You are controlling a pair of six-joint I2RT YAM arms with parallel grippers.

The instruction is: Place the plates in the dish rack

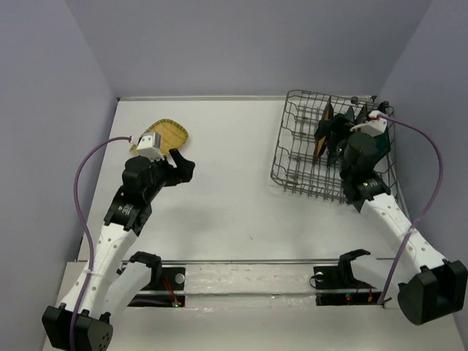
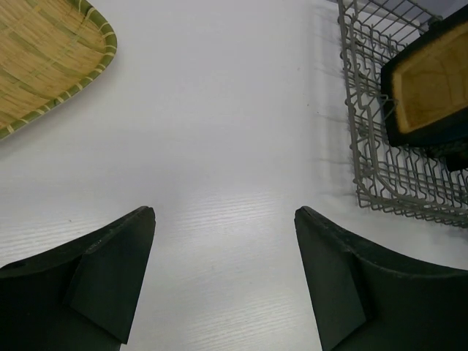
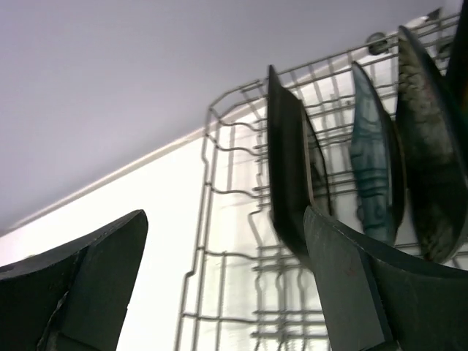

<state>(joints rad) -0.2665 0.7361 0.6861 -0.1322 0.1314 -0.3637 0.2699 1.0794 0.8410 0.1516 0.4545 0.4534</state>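
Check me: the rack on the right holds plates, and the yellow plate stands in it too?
No. The yellow plate lies flat on the table at the left, well apart from the rack, as the top view shows. The rack does hold other plates.

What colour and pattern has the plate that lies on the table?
The plate is yellow-tan, gridded, green-rimmed; clearest in left wrist view.

Left tool (image 2: pixel 223 227) and right tool (image 3: pixel 223 219) both reach forward, jaws spread wide.
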